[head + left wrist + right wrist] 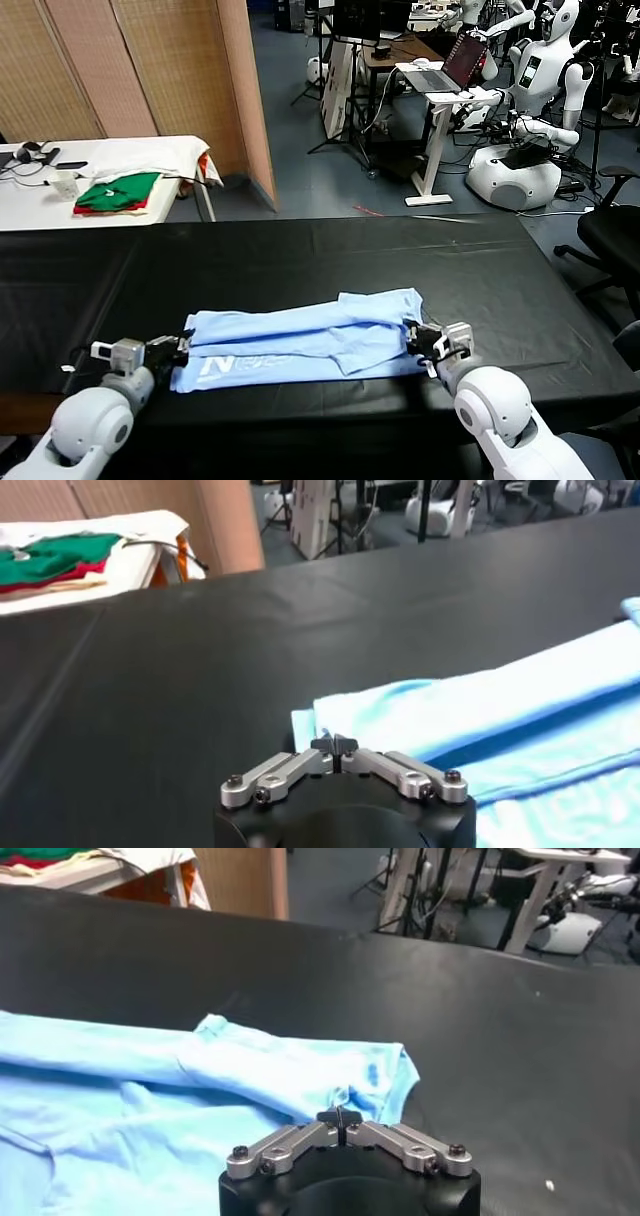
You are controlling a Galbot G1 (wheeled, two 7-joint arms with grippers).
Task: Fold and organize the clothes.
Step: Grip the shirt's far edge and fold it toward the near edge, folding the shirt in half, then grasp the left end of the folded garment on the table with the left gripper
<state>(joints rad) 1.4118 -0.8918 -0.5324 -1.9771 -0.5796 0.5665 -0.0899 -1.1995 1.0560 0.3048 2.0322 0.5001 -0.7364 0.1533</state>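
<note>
**Blue shirt lies on the black table, a gripper at each end**

From the head view, the pale light-blue short-sleeved shirt of thin soft cloth point(305, 342) lies folded into a long strip in the lower middle of the frame, on the big black table point(300, 260). White letters show near its lower left end. The left gripper point(184, 348) sits at the shirt's left end with its fingers pressed together. The right gripper point(417, 343) sits at the right end, fingers pressed together too. In the upper left stands a white table point(100, 180) with a folded green-and-red pile of clothes point(118, 193) on it. In the upper right are a white robot point(525, 110) and a laptop point(445, 68) on a desk. A black chair point(615, 240) is at the right edge.

In the left wrist view, the left gripper's point(335, 746) tips meet just at the shirt's point(480, 715) edge in the lower middle; I cannot tell if cloth is pinched. Bare black table fills much of the rest.

In the right wrist view, the right gripper's point(340, 1118) tips meet at the shirt's point(180, 1098) near edge; again I cannot tell if they pinch it.
</note>
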